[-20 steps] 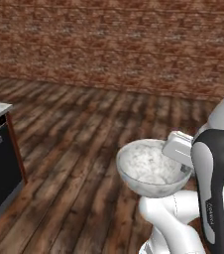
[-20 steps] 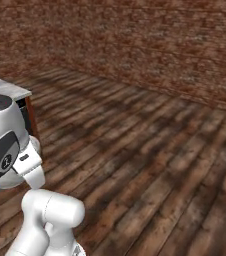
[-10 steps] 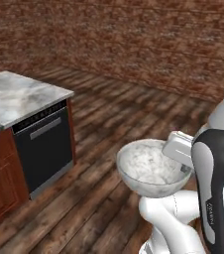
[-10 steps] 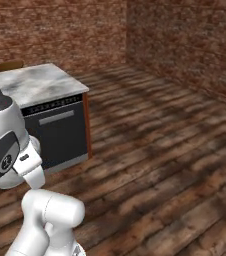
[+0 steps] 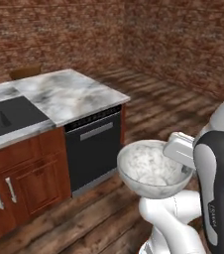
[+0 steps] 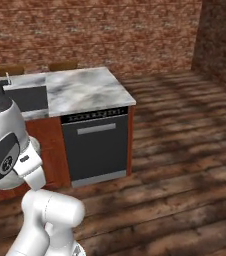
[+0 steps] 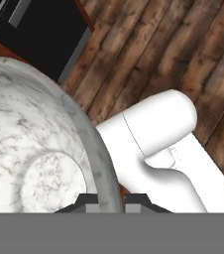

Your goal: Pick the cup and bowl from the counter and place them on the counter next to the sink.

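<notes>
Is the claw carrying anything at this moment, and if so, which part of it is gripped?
Yes. The claw is shut on the bowl, pinching its rim wall, with one tip inside the bowl and one outside, carried above the wooden floor.

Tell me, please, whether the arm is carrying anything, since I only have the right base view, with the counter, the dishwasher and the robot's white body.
Observer: Yes. In the left base view the bowl hangs in the air over the wooden floor, held at its rim by the gripper.
Operator: Thank you. Is the grip on the rim or under the bowl?
Observer: On the rim. The hand view shows the finger tips rising on either side of the bowl's edge.
Operator: Is anything inside the bowl?
Observer: No, its mottled inside is bare in the hand view.
Operator: Is the bowl over the counter yet?
Observer: No. In the left base view the counter lies apart from it, to the left.
</notes>
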Available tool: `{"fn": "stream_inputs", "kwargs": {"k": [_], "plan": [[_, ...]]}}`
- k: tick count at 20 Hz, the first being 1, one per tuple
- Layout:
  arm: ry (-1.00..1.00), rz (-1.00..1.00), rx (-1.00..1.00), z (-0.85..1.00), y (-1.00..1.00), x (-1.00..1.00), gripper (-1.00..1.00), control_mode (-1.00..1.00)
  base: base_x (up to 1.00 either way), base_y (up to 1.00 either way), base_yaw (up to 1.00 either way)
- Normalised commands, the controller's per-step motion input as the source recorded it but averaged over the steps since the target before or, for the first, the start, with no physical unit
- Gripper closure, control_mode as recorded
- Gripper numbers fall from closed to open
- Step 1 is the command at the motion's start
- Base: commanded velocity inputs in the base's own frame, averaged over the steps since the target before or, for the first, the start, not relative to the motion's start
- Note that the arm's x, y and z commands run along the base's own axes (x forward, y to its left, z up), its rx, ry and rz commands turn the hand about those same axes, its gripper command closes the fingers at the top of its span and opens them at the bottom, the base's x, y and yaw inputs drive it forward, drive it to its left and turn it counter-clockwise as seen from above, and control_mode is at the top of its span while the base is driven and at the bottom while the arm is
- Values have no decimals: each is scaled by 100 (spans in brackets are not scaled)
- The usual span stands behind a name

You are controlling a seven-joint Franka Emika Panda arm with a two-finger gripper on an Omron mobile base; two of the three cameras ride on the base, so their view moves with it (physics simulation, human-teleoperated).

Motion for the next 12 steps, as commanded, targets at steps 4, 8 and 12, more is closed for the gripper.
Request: {"fn": "stream_inputs", "kwargs": {"k": [4,8,12], "plan": [[0,0,0,0,0,0,100,100,100,-10,23],[0,0,0,0,0,0,100,100,100,-17,8],[0,0,0,0,0,0,100,100,95,-25,4]]}}
